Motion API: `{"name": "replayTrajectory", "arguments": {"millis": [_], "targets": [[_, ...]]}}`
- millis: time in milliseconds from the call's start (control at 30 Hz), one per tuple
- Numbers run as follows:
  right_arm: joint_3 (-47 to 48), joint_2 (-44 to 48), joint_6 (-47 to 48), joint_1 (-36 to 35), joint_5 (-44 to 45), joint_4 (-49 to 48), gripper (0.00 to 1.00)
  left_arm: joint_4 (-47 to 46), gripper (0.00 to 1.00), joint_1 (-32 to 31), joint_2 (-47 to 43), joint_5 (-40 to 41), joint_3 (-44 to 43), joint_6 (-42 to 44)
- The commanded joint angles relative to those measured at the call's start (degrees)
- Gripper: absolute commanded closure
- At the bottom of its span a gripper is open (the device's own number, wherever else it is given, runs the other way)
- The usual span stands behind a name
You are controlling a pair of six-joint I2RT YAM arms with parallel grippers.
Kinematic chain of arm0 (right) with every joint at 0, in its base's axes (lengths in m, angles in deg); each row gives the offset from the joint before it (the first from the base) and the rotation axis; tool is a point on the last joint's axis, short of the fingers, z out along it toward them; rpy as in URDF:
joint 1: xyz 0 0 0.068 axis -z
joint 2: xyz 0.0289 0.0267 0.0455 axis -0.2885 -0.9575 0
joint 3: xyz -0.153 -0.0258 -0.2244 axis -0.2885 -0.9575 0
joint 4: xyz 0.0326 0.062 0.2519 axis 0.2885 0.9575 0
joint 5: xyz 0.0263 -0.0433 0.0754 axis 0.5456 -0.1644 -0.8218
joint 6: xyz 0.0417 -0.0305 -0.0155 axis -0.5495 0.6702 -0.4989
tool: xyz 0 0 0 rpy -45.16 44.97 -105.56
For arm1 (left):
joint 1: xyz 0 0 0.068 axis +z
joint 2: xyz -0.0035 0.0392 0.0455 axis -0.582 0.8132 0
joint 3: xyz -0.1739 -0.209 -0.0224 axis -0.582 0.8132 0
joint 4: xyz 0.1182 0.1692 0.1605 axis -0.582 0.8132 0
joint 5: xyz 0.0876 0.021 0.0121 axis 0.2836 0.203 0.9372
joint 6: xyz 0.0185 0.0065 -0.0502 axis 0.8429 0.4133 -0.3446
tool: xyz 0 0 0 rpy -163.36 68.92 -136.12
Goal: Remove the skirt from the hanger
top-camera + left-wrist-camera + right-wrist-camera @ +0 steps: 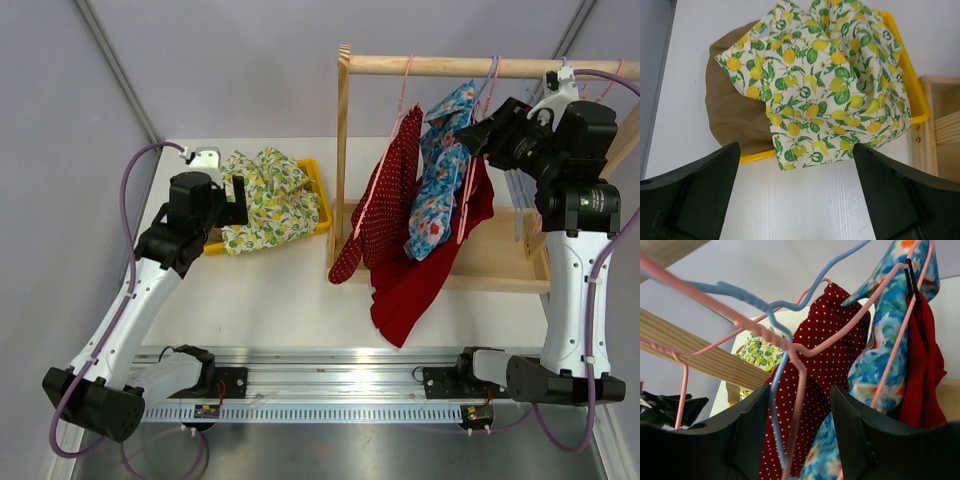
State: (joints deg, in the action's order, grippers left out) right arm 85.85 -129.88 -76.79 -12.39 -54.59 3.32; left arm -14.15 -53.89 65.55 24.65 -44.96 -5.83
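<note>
A dark red polka-dot skirt [385, 195] hangs on a pink hanger from the wooden rail [450, 66]. Beside it hang a blue floral garment [440, 180] and a plain red one [425, 270]. My right gripper [478, 135] is up at the rail, open. In the right wrist view, the pink hanger wire [800, 370] and a blue hanger wire [777, 385] pass between the jaws of that gripper [800, 405] without being clamped. The polka-dot skirt [830, 340] lies just behind. My left gripper [240, 200] is open and empty over the table.
A yellow tray [322, 195] at the back left holds a lemon-print cloth [825, 85] over a brown cloth [732, 110]. The wooden rack's post [342, 150] and base [500, 262] stand at the right. More hangers [520, 200] hang near my right arm.
</note>
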Motion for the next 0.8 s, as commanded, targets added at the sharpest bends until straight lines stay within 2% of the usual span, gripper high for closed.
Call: {"name": "replayTrajectory", "arguments": {"millis": [0, 100, 133, 233, 367, 433, 667, 767], "targets": [[0.7, 3.2, 0.5, -0.3, 0.2, -0.5, 0.42, -3.4, 0.01, 0.1, -0.6, -0.8, 1.7, 0.4], [0.3, 3.6, 0.4, -0.3, 0.4, -0.3, 0.41, -3.5, 0.01, 0.1, 0.0, -1.4, 1.9, 0.0], [0.5, 3.7, 0.5, -0.3, 0.5, -0.3, 0.35, -3.3, 0.01, 0.1, 0.3, -1.7, 1.9, -0.3], [1.0, 4.9, 0.5, -0.3, 1.0, -0.2, 0.30, -3.4, 0.01, 0.1, 0.3, -2.0, 1.8, -0.2], [2.0, 6.7, 0.5, -0.3, 2.3, 0.1, 0.30, -3.6, 0.01, 0.1, 0.0, -1.8, 2.1, -0.1], [2.2, 6.7, 0.6, -0.3, 3.1, 0.3, 0.32, -3.7, 0.01, 0.1, -0.3, -1.9, 2.2, -0.2], [2.1, 5.7, 0.9, -0.3, 4.7, 1.2, 0.49, -3.7, 0.01, 0.1, -0.7, -2.3, 2.6, -0.5], [2.0, 5.0, 0.9, -0.3, 5.1, 0.9, 0.50, -3.7, 0.01, 0.1, -0.8, -2.3, 2.7, -0.5]]}}
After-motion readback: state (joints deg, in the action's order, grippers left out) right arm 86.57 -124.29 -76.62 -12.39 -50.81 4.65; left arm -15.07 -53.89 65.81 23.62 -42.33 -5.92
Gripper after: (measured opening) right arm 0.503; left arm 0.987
